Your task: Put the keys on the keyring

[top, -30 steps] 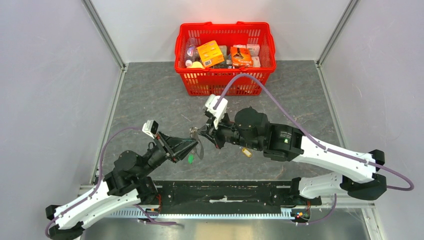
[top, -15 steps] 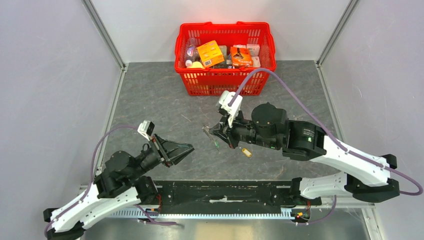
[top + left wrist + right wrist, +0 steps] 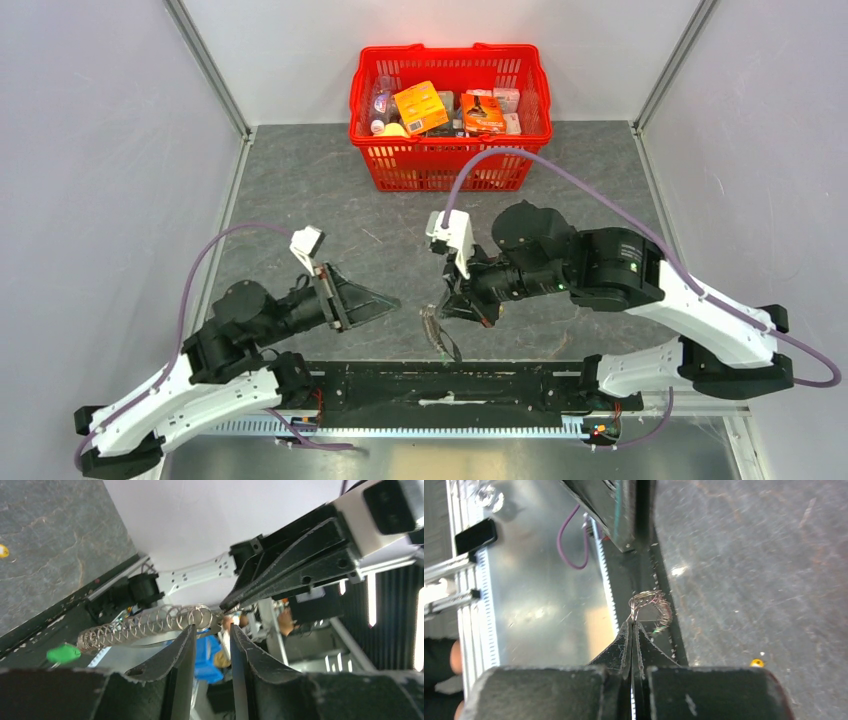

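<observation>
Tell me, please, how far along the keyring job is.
Done, apparently: the green key hangs from the coil end of the keyring. In hand: the right gripper is shut on the keyring; the left gripper is open near it. Left: the yellow key lies loose on the table.

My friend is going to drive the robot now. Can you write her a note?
Left pincer: open, empty, near the keyring.
Right pincer: shut on the keyring, holding it up.
Green key: seems to hang from the keyring's far end, so probably done.
Yellow key: lying loose on the table.
Left to do: get the yellow key onto the keyring.
</observation>
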Controlling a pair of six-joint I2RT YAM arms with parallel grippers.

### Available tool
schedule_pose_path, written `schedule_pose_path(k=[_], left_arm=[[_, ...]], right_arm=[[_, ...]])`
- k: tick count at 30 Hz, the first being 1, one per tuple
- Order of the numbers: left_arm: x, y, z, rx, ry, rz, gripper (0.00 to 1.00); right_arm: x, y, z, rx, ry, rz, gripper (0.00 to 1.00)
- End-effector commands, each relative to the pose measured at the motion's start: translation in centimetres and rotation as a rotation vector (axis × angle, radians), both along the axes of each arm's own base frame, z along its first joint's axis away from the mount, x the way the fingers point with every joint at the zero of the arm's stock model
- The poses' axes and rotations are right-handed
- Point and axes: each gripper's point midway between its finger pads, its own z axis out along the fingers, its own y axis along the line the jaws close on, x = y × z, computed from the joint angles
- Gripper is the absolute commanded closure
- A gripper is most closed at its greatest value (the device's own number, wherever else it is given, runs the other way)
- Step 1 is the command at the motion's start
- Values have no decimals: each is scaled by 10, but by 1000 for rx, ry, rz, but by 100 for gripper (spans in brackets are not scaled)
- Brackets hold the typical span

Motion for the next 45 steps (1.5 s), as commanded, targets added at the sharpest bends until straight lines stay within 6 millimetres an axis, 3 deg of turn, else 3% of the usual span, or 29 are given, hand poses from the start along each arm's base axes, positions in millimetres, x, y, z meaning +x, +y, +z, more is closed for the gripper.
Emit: schedule_pose_path(k=[1,5,14,22,35,45], left_arm=[[-25,-18,14,37,-200,-183,63],[-35,-22,20,39,-287,-253,62],[-54,-8,42,-15,-441,-295,61],[-64,-5,40,-24,-497,-343,61],[-68,-6,36,-15,-524,-374,61],[-70,-5,33,-14,-522,-383,66]], right_arm=[[-34,0,2,-33,128,155,100],[-42,1,3,-48,168,189,100],[-55,11,4,-53,257,261,100],[-59,31,24,20,295,298,100],[-50,54,29,39,323,284,100],[-43,58,35,55,322,268,100]])
